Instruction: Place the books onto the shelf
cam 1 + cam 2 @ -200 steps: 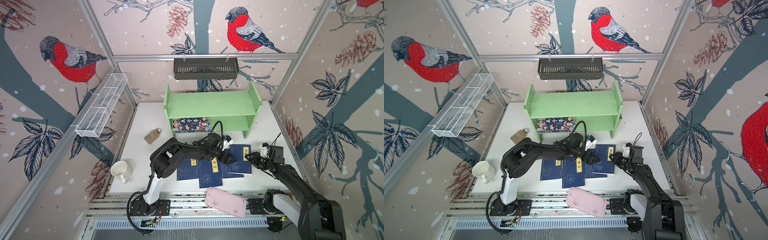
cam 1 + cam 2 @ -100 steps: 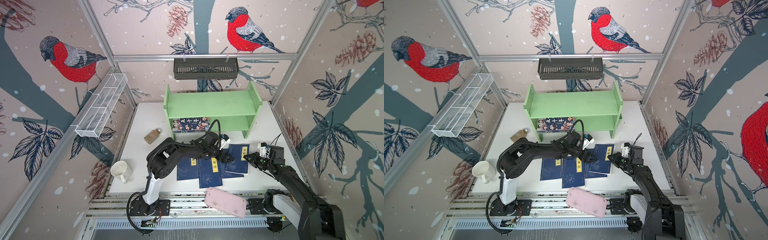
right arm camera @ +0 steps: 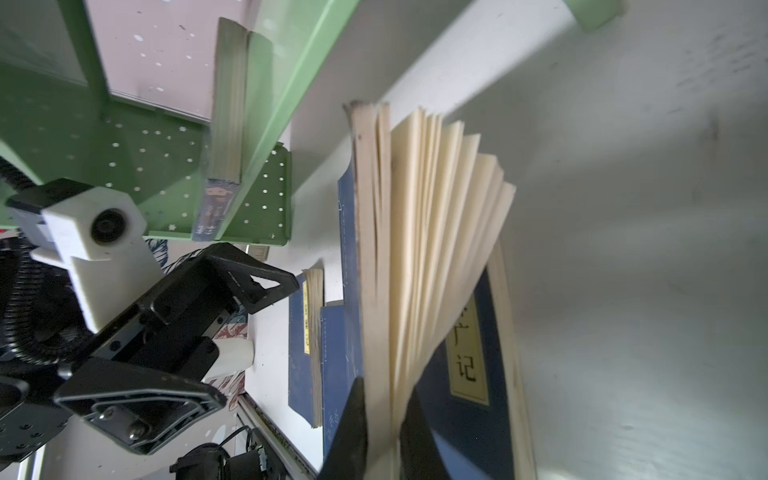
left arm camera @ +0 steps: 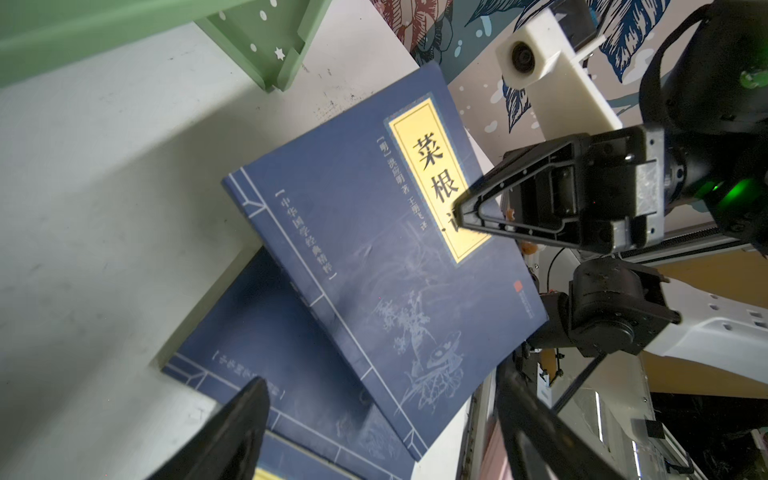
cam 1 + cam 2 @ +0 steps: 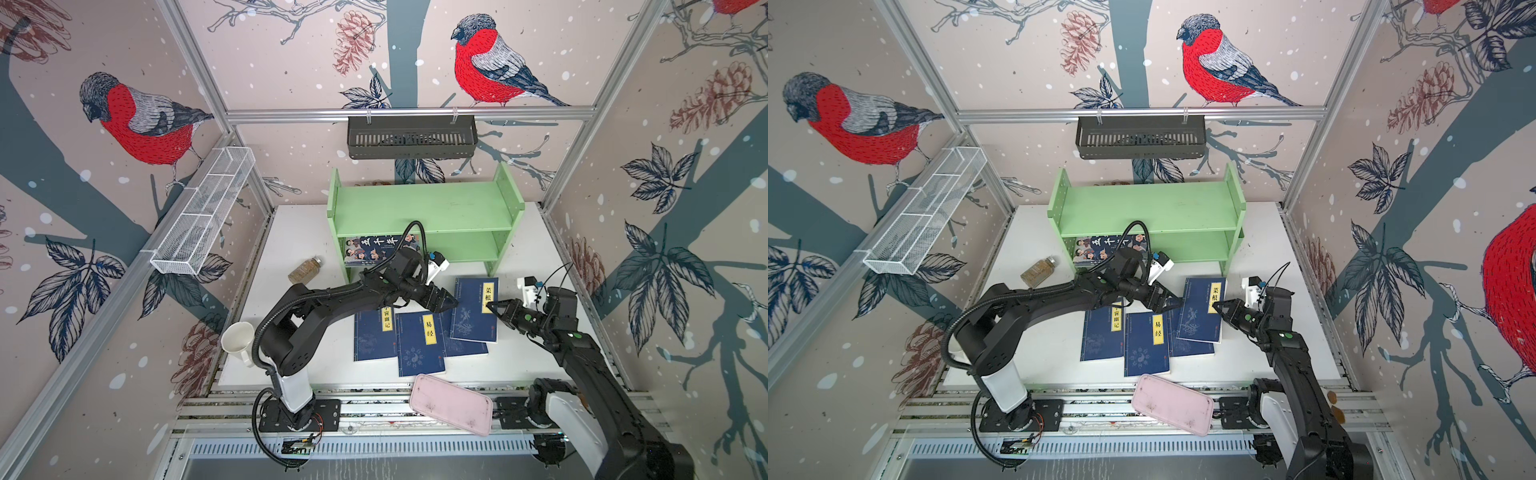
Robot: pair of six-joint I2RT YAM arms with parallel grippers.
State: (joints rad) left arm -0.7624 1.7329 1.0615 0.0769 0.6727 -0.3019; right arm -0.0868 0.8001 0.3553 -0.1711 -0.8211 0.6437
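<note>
Held book: we are gripping the navy book with the yellow label [image 5: 471, 320] at its open long edge, beside the label. That edge is tilting up, while the spine side is leaning on another navy book [image 5: 461, 352] below.
Right gripper [image 5: 492, 307]: it is pressing together on the cover and some of the pages. In the right wrist view the loose pages are fanning apart.
Left gripper [image 5: 451, 303]: it is hanging spread wide just beside the spine edge and is gripping nothing.
Key relation: the book is lying between our two grippers. Its long axis is running from the desk [image 5: 299, 324] front toward the green shelf [image 5: 424, 208], which is standing just beyond its far short edge.
Arm pose: our right arm is reaching low from the front right corner, with the gripper nearly level. Our left arm is arching over the other books and crossing the middle.
Other books: three navy books [image 5: 374, 340] [image 5: 419, 351] are lying flat on the desk, and the cartoon book [image 5: 376, 249] is lying on the lower tier.
Our judgement: the spread gripper is probably needing the spine, because the pinch is taking only part of the pages.
</note>
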